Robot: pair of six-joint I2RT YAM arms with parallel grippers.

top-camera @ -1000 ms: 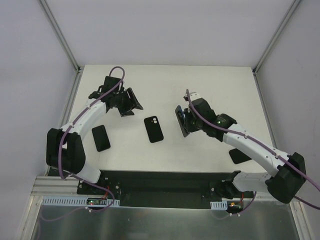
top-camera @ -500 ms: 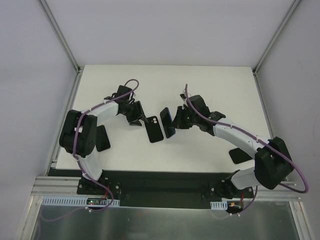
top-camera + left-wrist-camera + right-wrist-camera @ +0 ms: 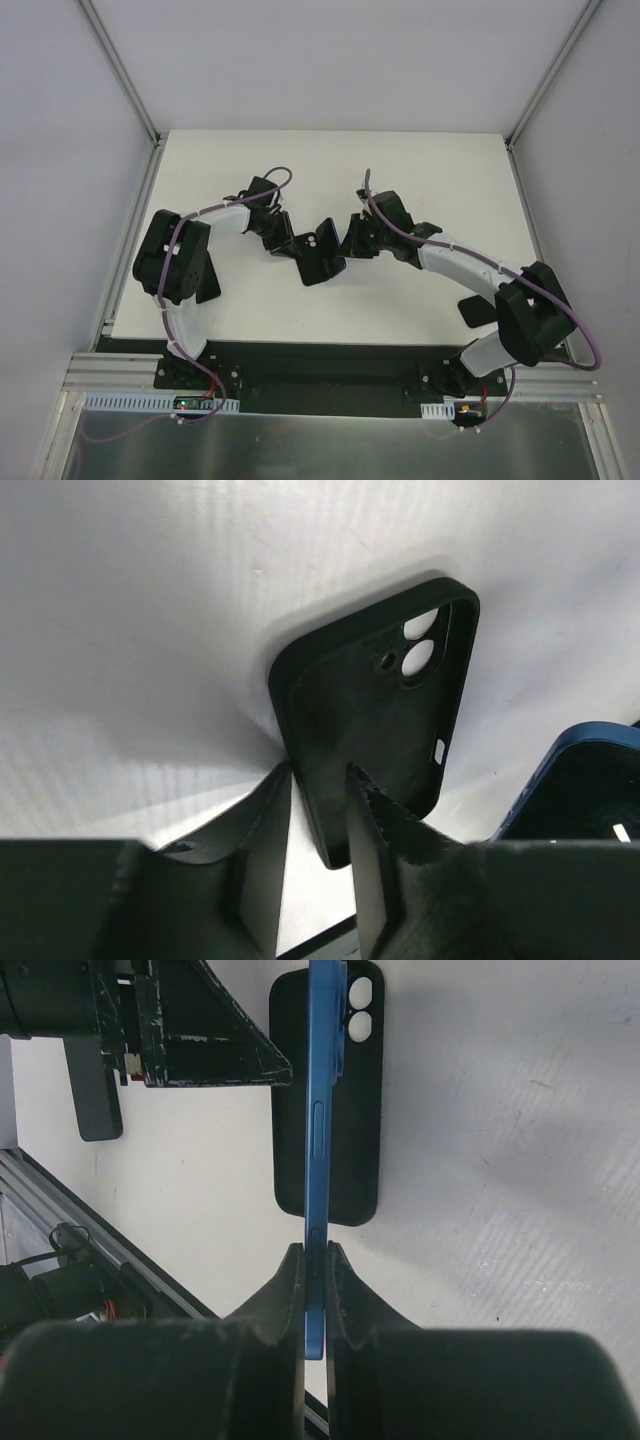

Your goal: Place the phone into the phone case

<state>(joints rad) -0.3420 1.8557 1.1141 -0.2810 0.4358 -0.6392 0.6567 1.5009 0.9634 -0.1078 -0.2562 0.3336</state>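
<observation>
The phone case lies open side up on the white table, its camera cutout at the far end; it also shows in the left wrist view. My left gripper is at its left edge. In the left wrist view the left gripper has its fingers a little apart, astride the case's side wall near a corner. My right gripper is shut on the blue-backed phone and holds it on edge just over the case. The phone's blue rim shows beside the case.
A black slab lies on the table at the left, under the left arm. Another dark flat object lies at the right, near the right arm. The table's near edge meets a black base rail.
Both grippers have moved in to the middle. The left gripper came from the back left down to the case's edge. The right gripper carried the phone left until it is over the case.
</observation>
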